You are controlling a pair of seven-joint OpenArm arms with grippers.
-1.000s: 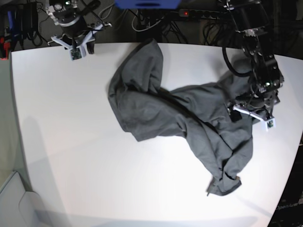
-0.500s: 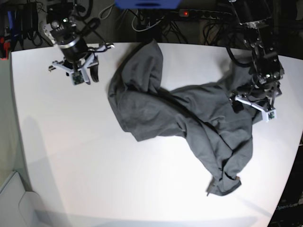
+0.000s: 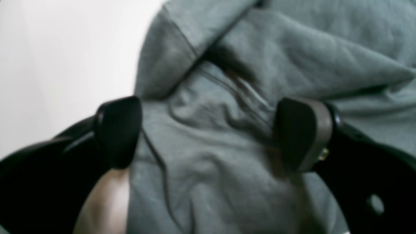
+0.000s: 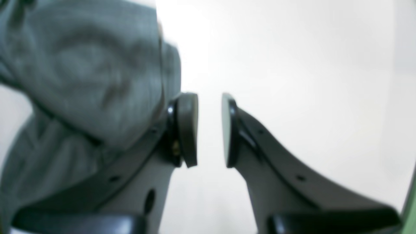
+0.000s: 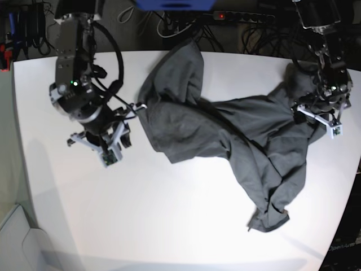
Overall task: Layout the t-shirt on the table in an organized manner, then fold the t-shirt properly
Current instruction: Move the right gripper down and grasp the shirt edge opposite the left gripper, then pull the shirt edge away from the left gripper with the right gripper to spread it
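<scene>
T-shirt [image 5: 225,135] lies crumpled mid-table [image 5: 169,226], soft and limp; my left pincer [image 3: 208,133] gapes wide over a hemmed fold, empty, my right pincer [image 4: 209,130] stands narrowly parted beside the cloth, holding nothing.

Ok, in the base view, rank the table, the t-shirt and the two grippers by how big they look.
1. the table
2. the t-shirt
3. the right gripper
4. the left gripper
</scene>
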